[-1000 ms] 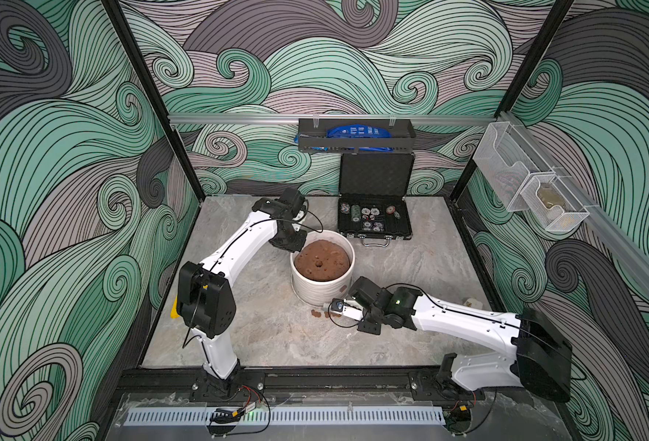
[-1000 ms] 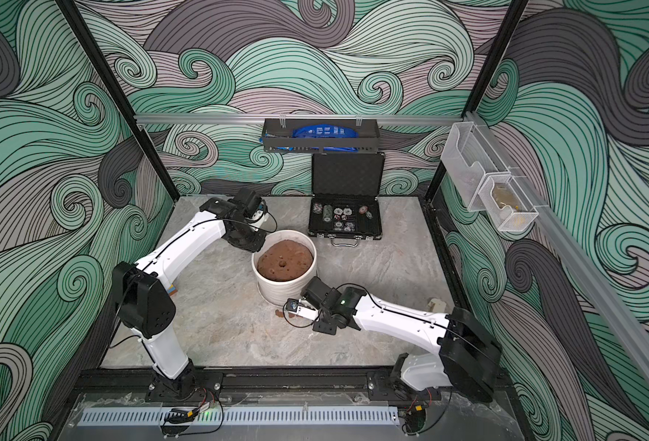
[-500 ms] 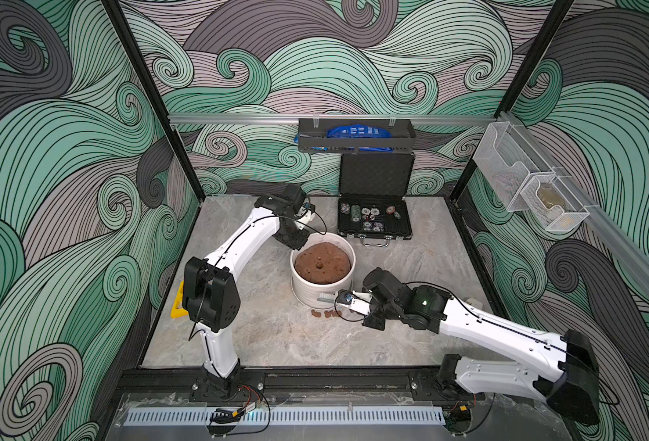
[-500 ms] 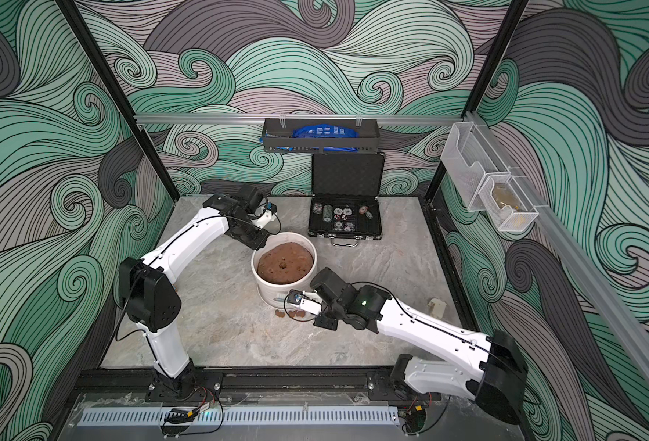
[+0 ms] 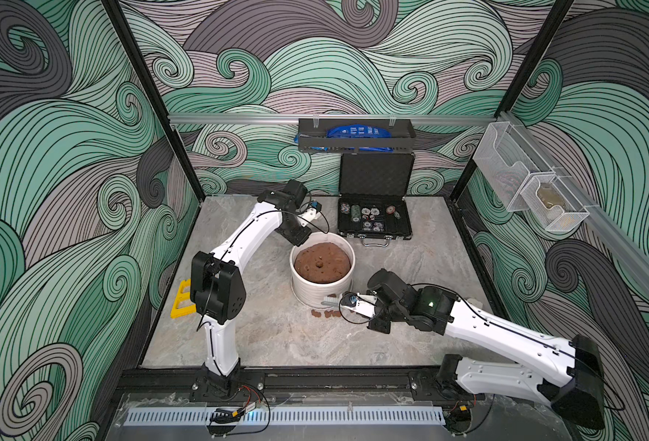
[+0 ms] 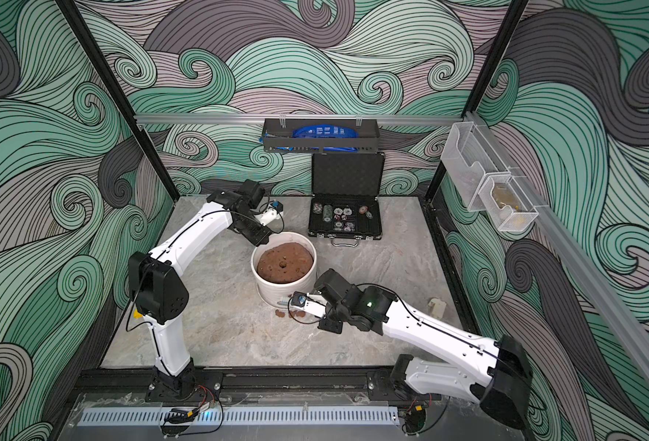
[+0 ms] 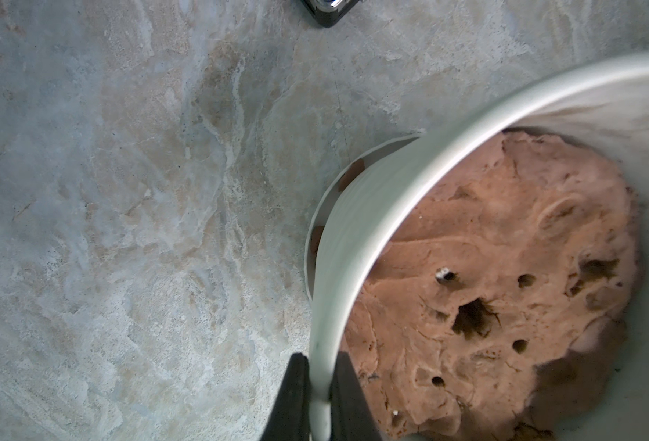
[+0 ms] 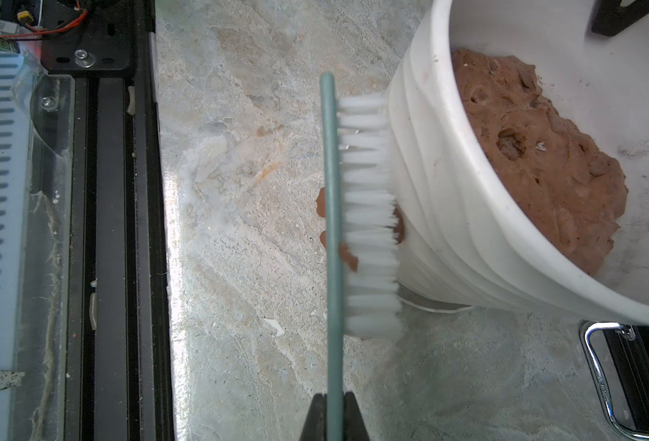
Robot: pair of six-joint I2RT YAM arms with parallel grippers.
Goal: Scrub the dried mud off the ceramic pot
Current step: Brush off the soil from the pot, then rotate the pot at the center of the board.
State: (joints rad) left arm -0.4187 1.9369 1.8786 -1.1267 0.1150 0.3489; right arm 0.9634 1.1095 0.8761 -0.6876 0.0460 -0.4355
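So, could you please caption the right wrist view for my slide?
Jaws shut on a green brush, its bristles pressed against the ribbed ceramic pot, dried mud lumps nearby.

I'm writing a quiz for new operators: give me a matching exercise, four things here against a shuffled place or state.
Column one
1. small reddish-brown dried mud lumps
2. right pincer
3. open black chip case
4. left pincer

Column two
a. shut on the white ribbed ceramic pot's rim
b. at the grey stone tabletop's back edge, lid raised
c. on the tabletop by the pot's base
d. shut on the green-backed white-bristled brush

Pairs: 1-c, 2-d, 3-b, 4-a
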